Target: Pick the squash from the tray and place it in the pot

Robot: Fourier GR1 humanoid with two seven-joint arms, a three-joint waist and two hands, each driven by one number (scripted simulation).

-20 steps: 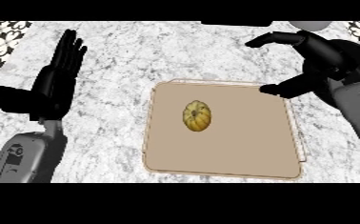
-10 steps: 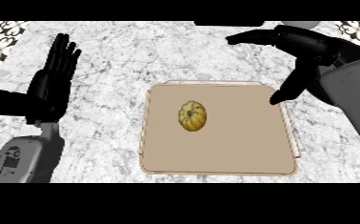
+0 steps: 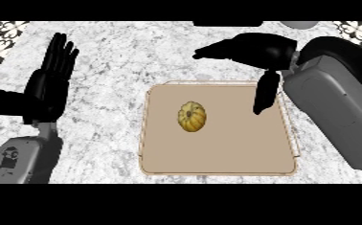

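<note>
A small ribbed yellow squash (image 3: 191, 117) lies on the tan square tray (image 3: 233, 157), left of the tray's middle. My right hand (image 3: 254, 51) hovers open above the tray's far right part, fingers stretched leftward and thumb hanging down toward the tray. It is apart from the squash, up and to its right. My left hand (image 3: 50, 80) stays open at the left edge, fingers up, resting. The round black pan at the right is the pot; part of it is hidden behind my right forearm.
The tray sits on a white marbled counter (image 3: 120, 51). A grey rounded object (image 3: 300, 25) shows at the top right edge. My right forearm (image 3: 329, 99) covers the counter right of the tray.
My right hand has moved left and toward the squash, now over the tray's far right part. The left hand has hardly shifted. The squash has not moved.
</note>
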